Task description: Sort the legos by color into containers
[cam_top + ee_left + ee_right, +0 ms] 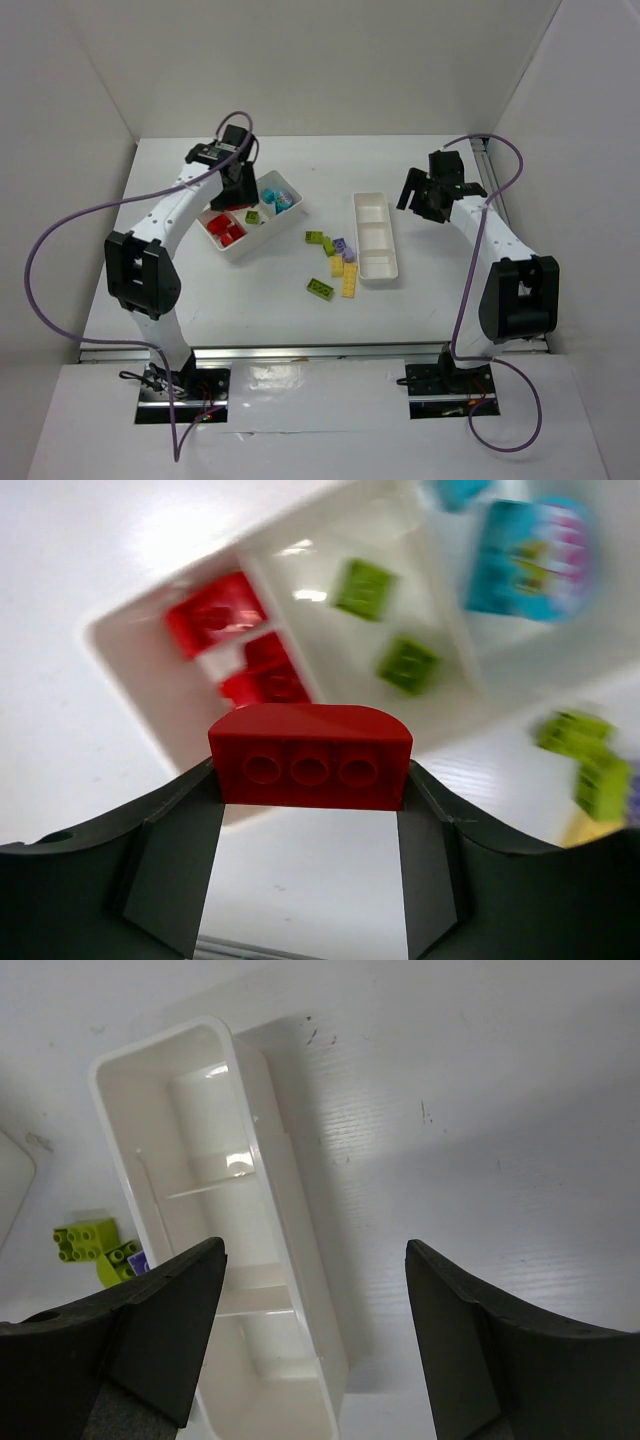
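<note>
My left gripper (240, 188) hovers over the wide white tray (270, 232) and is shut on a red lego (310, 757), held by its ends between both fingers. Below it, the tray (120, 630) holds red legos (215, 615) in one compartment, lime green ones (408, 663) in the middle, and teal pieces (525, 560) in the far one. My right gripper (425, 200) is open and empty above the table to the right of the narrow tray (375, 215), which is empty in the right wrist view (190, 1140).
Loose legos lie between the trays: three green ones (320, 239), two lilac ones and two yellow ones. White walls enclose the table at the back and sides.
</note>
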